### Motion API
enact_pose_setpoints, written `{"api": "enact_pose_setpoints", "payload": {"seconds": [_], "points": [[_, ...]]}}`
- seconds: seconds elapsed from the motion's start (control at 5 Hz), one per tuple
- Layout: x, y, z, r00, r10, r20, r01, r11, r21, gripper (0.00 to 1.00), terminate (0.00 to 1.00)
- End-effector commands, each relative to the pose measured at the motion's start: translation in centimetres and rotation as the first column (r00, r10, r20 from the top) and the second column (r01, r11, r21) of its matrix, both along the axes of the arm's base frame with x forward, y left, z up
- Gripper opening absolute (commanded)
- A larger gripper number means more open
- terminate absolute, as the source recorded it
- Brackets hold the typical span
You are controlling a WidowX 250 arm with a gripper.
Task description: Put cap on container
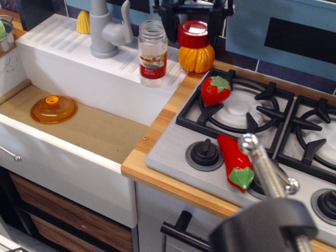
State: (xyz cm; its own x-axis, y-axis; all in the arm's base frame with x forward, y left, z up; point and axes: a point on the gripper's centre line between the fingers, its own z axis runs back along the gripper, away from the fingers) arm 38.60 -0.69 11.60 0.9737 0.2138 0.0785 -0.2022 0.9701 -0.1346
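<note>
The red cap [192, 34] hangs between the black fingers of my gripper [193, 30] at the top edge of the view, in front of an orange pumpkin toy [197, 59]. The gripper is shut on the cap, and most of it is cut off by the frame. The container [153, 52], a clear jar with a red and white label, stands upright with an open mouth on the white sink ledge. The cap is just to the right of the jar, at about the height of its mouth and apart from it.
A grey faucet [106, 29] stands left of the jar. An orange domed lid [53, 109] lies in the sink basin. A strawberry toy [216, 90], a red pepper toy [235, 163] and a knob [203, 154] are on the stove. A metal fixture [265, 173] blocks the lower right.
</note>
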Motion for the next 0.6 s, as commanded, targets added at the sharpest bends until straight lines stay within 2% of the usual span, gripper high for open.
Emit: {"api": "enact_pose_setpoints", "payload": {"seconds": [0.0,0.2,0.4], "points": [[2.2,2.3,2.6,0.998,-0.040,0.040,0.039,0.999,0.022,0.00,0.00],[1.8,3.7,1.8,0.995,-0.099,0.019,0.098,0.992,0.076,0.00,0.00],[1.4,5.0,2.4,0.989,-0.147,-0.002,0.147,0.987,0.066,0.00,0.00]]}}
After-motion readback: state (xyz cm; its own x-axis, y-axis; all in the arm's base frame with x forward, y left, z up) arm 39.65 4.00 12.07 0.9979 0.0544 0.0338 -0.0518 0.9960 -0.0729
